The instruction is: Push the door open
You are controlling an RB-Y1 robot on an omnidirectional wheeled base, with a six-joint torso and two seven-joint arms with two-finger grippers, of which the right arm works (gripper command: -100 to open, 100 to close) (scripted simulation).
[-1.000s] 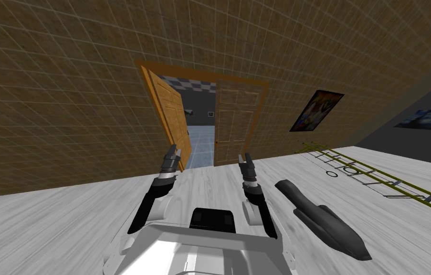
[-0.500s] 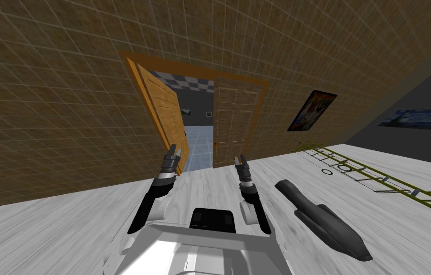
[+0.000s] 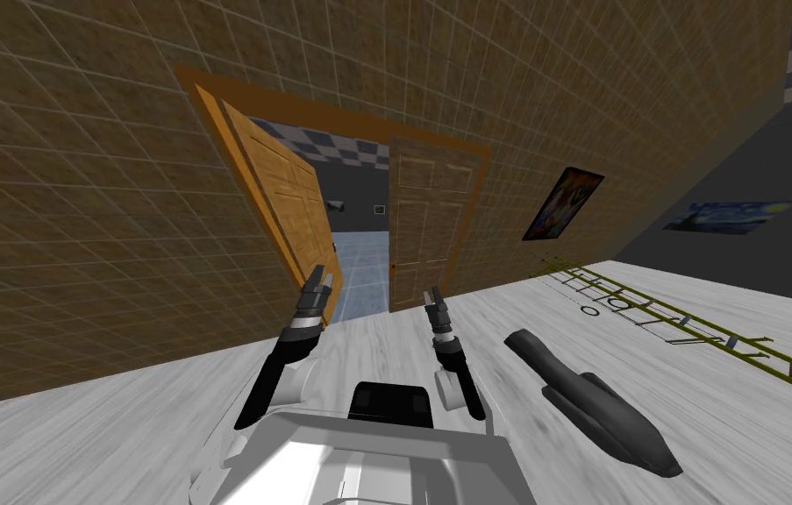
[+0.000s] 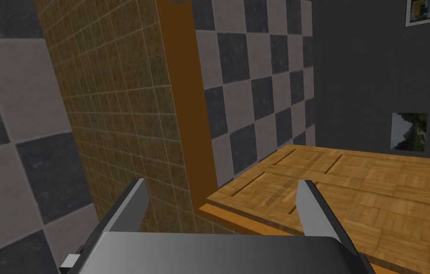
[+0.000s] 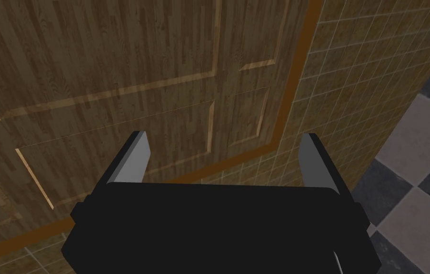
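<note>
A double door in an orange-brown frame is set in the brown tiled wall. Its left leaf stands swung open, away from me, and its right leaf is closed. My left gripper is open, raised in front of the open leaf's lower edge; the left wrist view has that leaf just past my open left gripper, beside the frame. My right gripper is open before the closed leaf, whose panels lie ahead of my right gripper. Neither gripper holds anything.
Through the gap lie a blue tiled floor and a dark wall. A dark grey elongated object moves along with me to my right. A yellow-green ladder-like rack lies further right. Pictures hang on the walls.
I have moved closer and turned, so the doorway looks larger and sits further left. My right gripper has shifted slightly left. Both grippers stay open.
</note>
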